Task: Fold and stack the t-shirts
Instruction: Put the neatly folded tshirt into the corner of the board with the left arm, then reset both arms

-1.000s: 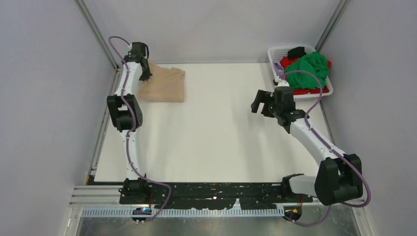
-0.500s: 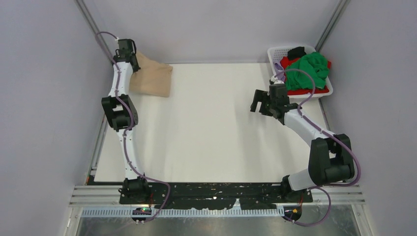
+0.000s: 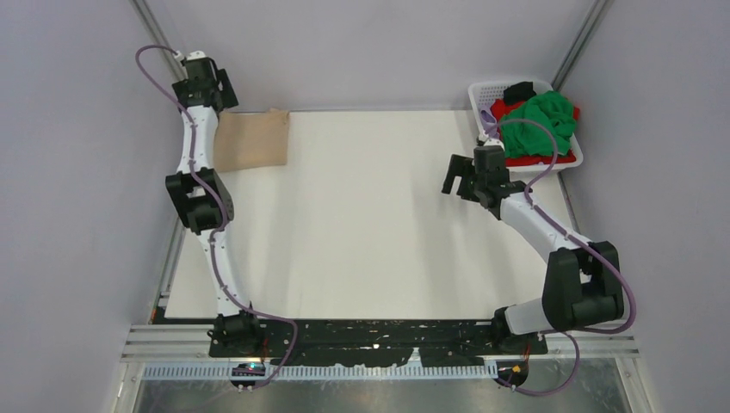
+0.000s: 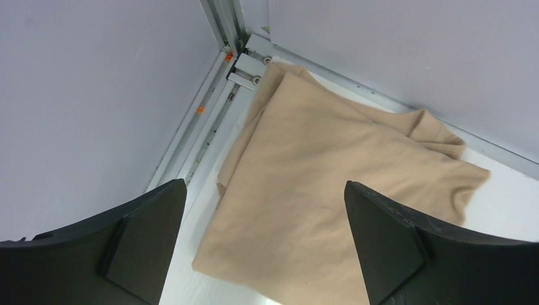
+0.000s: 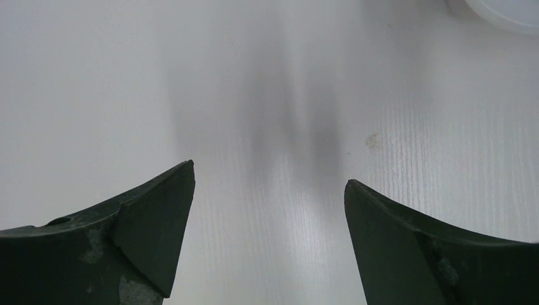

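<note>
Left gripper [image 4: 267, 244] jaws wide apart and empty, raised clear of the folded beige t-shirt [image 4: 330, 178] in the far left corner of the white table [image 3: 370, 215], right gripper [image 5: 270, 241] jaws spread too, empty over the same table, green t-shirt [image 3: 538, 120] heaped in the basket [image 3: 482, 93] far right.

The right hand [image 5: 268, 176] gapes empty above the white table [image 5: 95, 76].
</note>
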Tool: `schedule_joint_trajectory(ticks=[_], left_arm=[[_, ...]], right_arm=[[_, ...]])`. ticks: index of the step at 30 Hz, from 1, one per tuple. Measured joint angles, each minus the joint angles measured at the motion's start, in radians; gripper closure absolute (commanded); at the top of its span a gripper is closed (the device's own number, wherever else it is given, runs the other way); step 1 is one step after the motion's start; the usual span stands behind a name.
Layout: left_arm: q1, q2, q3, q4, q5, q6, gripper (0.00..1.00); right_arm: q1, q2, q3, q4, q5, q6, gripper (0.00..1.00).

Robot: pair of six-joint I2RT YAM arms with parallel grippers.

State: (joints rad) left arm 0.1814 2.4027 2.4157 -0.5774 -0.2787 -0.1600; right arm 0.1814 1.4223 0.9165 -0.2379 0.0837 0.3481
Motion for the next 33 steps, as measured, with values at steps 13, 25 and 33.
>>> schedule_joint_trajectory(ticks=[13, 25, 33], left_arm=[[-0.041, -0.595, -0.534, 0.053, 0.288, -0.235, 0.01], [-0.401, -1.128, -1.451, 0.200, 0.332, -0.363, 0.01], [-0.436, -1.387, -1.765, 0.252, 0.269, -0.385, 0.01]], right_arm=[[-0.024, -0.214, -0.130, 0.005, -0.006, 0.031, 0.05], [-0.041, -0.433, -0.346, 0.066, 0.012, 0.050, 0.05], [-0.042, -0.536, -0.484, 0.165, 0.082, 0.043, 0.05]])
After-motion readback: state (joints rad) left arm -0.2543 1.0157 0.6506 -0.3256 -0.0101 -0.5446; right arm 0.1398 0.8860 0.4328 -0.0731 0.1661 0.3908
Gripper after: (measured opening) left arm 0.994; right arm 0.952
